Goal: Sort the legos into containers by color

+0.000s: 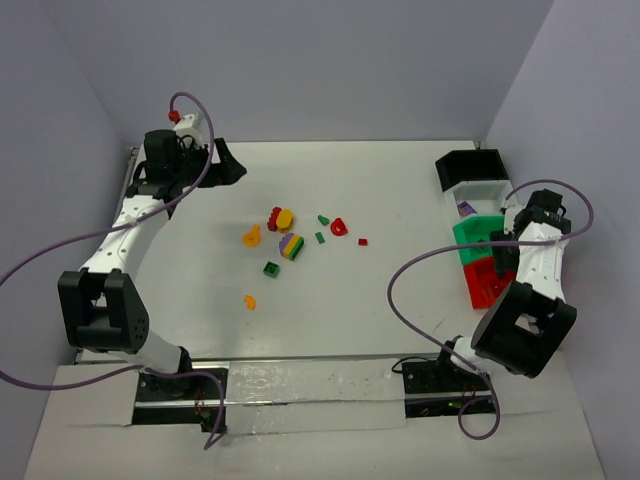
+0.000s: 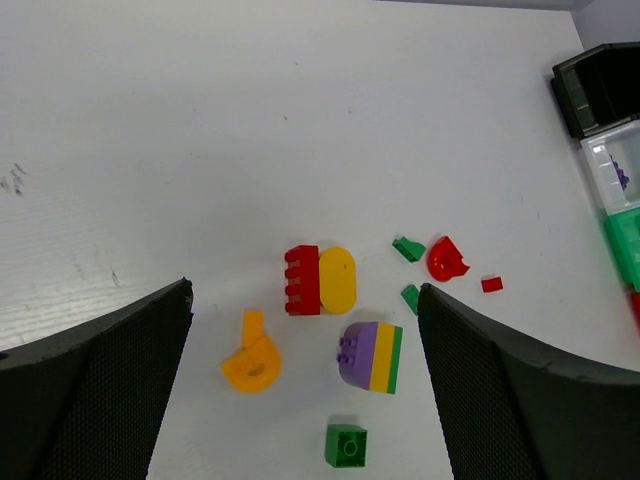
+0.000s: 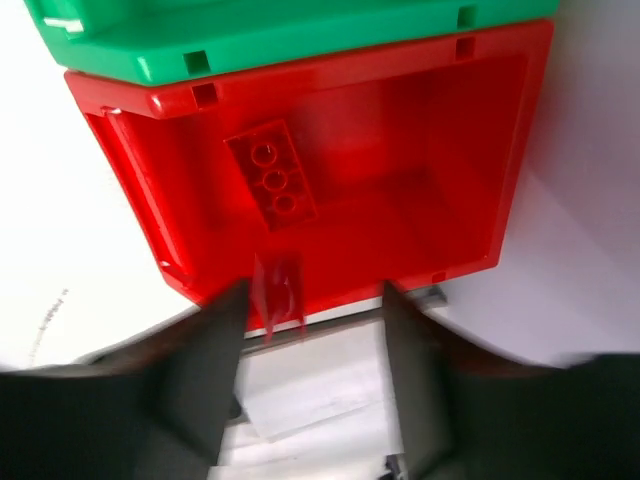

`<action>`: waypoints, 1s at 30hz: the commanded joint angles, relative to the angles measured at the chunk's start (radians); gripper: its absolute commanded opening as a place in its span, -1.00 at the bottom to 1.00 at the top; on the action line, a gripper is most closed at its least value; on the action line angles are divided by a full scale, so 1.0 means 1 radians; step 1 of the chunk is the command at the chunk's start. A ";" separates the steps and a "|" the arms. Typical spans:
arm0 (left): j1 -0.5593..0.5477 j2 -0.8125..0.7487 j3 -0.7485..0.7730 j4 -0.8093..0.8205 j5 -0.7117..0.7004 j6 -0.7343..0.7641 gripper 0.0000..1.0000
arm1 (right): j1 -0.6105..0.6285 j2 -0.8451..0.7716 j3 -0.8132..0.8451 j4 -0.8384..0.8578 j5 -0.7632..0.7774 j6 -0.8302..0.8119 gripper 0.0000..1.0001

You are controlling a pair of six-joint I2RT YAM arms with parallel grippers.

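Loose legos lie mid-table: a red brick [image 2: 302, 280] against a yellow oval [image 2: 337, 279], an orange piece [image 2: 252, 360], a purple-yellow-green block [image 2: 371, 355], a green square [image 2: 346, 445] and a red rounded piece [image 2: 446, 260]. My left gripper [image 1: 228, 165] hangs open at the far left, above and behind them, holding nothing. The containers line the right edge: black [image 1: 468, 165], white [image 1: 478, 200], green [image 1: 478, 238], red [image 1: 490, 285]. My right gripper [image 3: 315, 300] stands open over the red bin [image 3: 420, 200]. A blurred red piece [image 3: 277, 292] is beside its left finger. One red brick [image 3: 272, 180] lies in the bin.
A small orange piece [image 1: 249, 301] lies alone nearer the arms' bases. Tiny green bits [image 1: 319, 237] and a small red one [image 1: 362, 241] are scattered right of the block. A purple piece [image 1: 466, 209] sits in the white bin. Walls close the table's left, back and right.
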State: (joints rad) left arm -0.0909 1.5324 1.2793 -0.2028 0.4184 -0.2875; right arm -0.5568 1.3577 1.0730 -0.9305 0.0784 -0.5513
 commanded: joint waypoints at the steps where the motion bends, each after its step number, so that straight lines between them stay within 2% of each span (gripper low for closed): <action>1: -0.004 -0.046 0.021 0.003 -0.053 0.033 0.98 | -0.007 0.006 0.031 0.005 0.023 -0.018 0.36; 2: -0.004 -0.049 0.020 0.003 -0.060 0.031 0.99 | -0.006 0.015 0.064 -0.011 0.011 -0.006 0.50; 5: -0.004 -0.054 0.015 0.002 -0.069 0.026 0.99 | 0.017 0.033 0.127 -0.025 -0.008 0.015 0.54; 10: -0.003 -0.052 0.019 -0.021 -0.045 0.047 0.99 | 0.243 0.059 0.222 -0.044 -0.096 0.109 0.54; 13: -0.002 -0.043 0.034 -0.056 0.028 0.102 0.98 | 0.416 0.102 0.249 -0.029 -0.262 0.174 0.53; 16: 0.000 -0.042 0.038 -0.076 0.131 0.136 0.99 | 0.529 0.189 0.277 0.001 -0.376 0.208 0.52; 18: 0.002 -0.049 0.040 -0.082 0.168 0.153 0.99 | 0.612 0.307 0.317 0.031 -0.452 0.222 0.52; 21: 0.008 -0.064 0.032 -0.077 0.224 0.187 0.98 | 0.706 0.382 0.330 0.076 -0.493 0.157 0.54; 25: 0.011 -0.051 0.035 -0.080 0.279 0.199 0.98 | 0.799 0.464 0.348 0.128 -0.470 0.043 0.56; 30: 0.011 -0.035 0.042 -0.072 0.296 0.187 0.99 | 0.822 0.556 0.425 0.160 -0.511 -0.090 0.58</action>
State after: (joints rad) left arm -0.0862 1.5131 1.2793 -0.2844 0.6559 -0.1181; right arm 0.2640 1.8824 1.4050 -0.8340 -0.3863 -0.5132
